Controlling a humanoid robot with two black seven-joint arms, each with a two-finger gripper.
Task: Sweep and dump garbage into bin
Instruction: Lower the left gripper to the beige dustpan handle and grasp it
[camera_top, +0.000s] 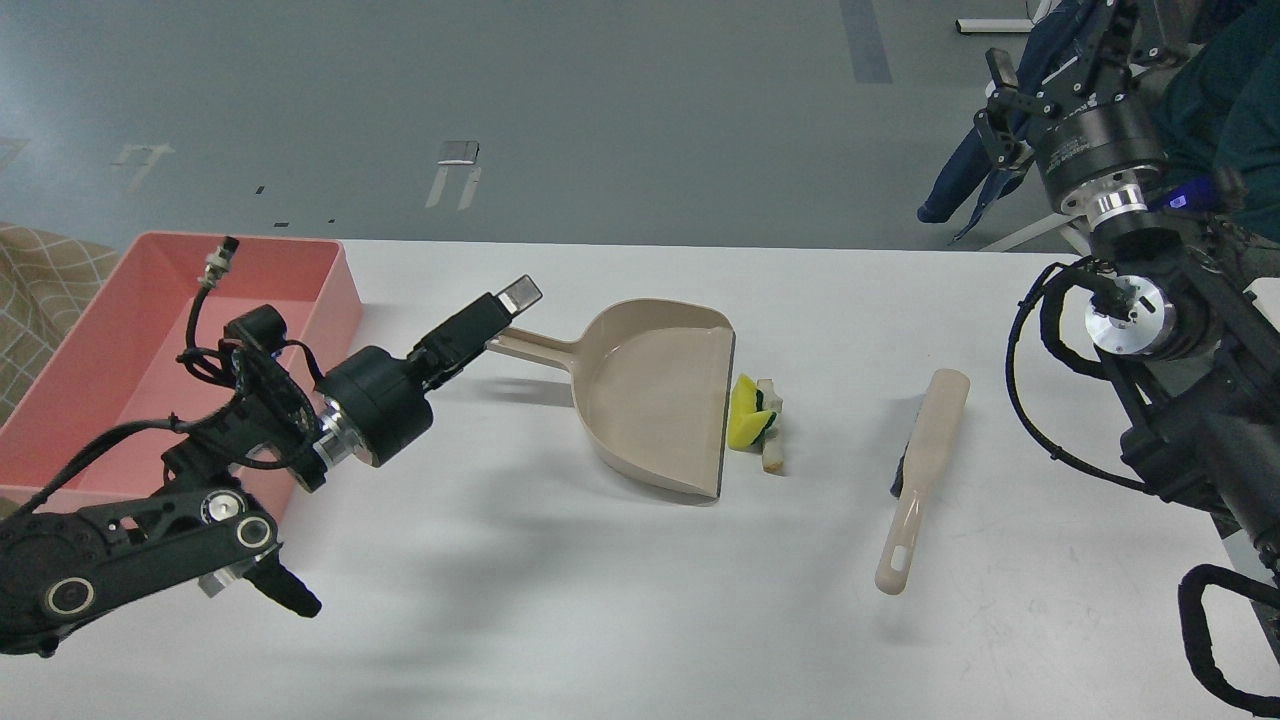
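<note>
The garbage lies at the beige dustpan's (650, 390) open mouth: a yellow sponge chunk (748, 422) with a green side and a white bread slice (772, 445). The pink bin (335, 290) stands at the table's left. My left gripper (495, 318) is still well above the table, in line with the end of the dustpan's handle (535, 347). Its upper finger (518, 294) stands above the handle, apart from it. My right gripper (1065, 45) is raised at the far right, beyond the table's back edge. Its fingers are dark and cut off by the top edge.
A beige hand brush (925, 455) with dark bristles lies on the white table (600, 580), right of the garbage. A person in dark clothes (1225, 90) sits behind my right arm. A tan patterned cloth (45, 290) shows left of the bin.
</note>
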